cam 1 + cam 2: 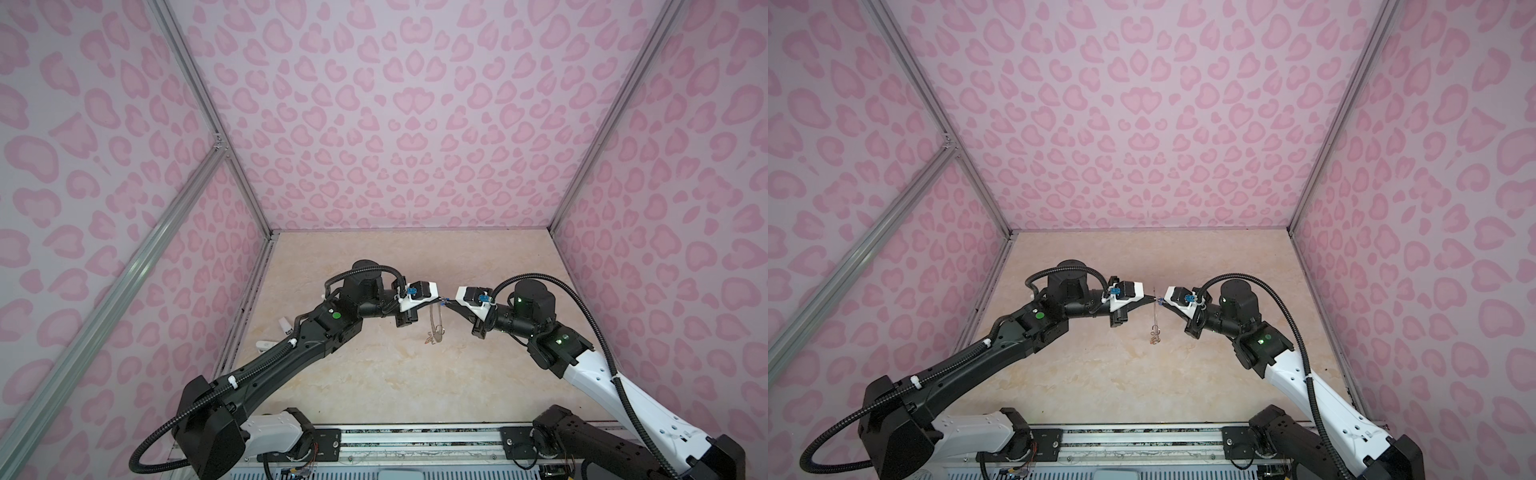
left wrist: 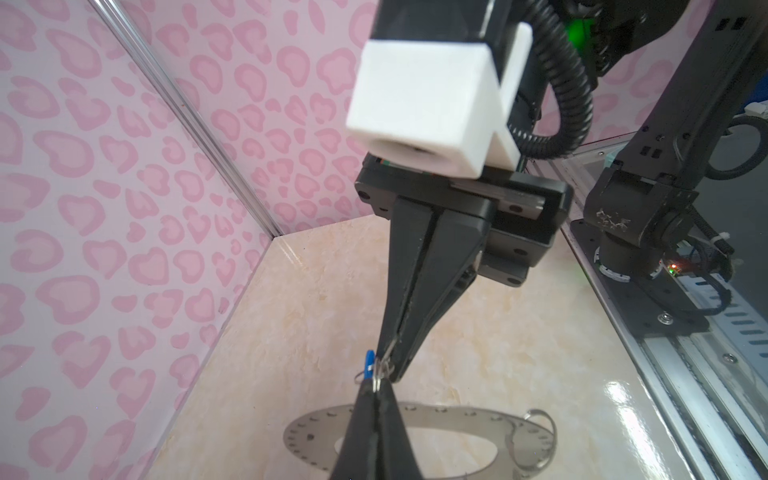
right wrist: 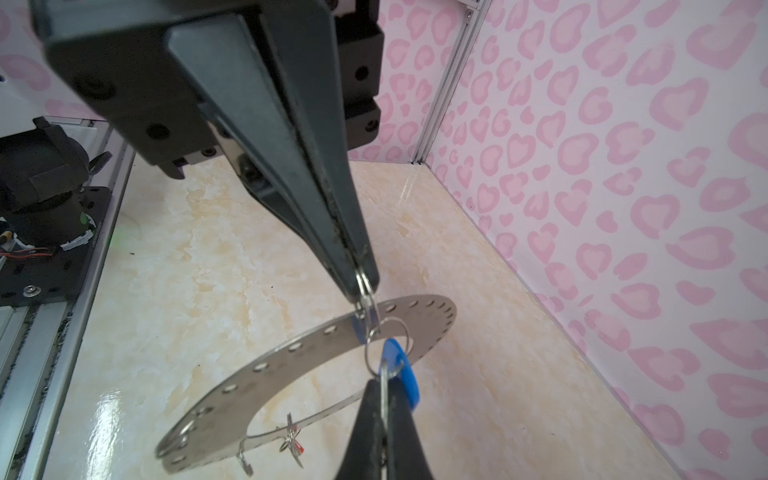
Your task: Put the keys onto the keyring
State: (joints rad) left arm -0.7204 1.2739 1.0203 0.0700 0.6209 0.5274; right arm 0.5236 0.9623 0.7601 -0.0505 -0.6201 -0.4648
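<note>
My left gripper (image 3: 361, 286) and right gripper (image 3: 383, 386) clamp wire rings (image 3: 365, 298) at the keyring's (image 3: 216, 432) twelve o'clock. It is edge-on in the top right view, a narrow loop in the top left, and shows its holed face in the wrist views.

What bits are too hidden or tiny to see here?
- Keyring, both top views: edge-on or a narrow loop, holes too small.
- Keyring, left wrist view: left gripper covers part of it.
- Blue-tag key, right wrist view: right gripper hides everything past the tag.
- Red-tag key, right wrist view: just a speck.

Both top views look down from high at 6 o'clock toward 12. Close in, left wrist faces 3 o'clock, right wrist 9; both apparently share the keyring (image 2: 419, 415) (image 3: 432, 332).
</note>
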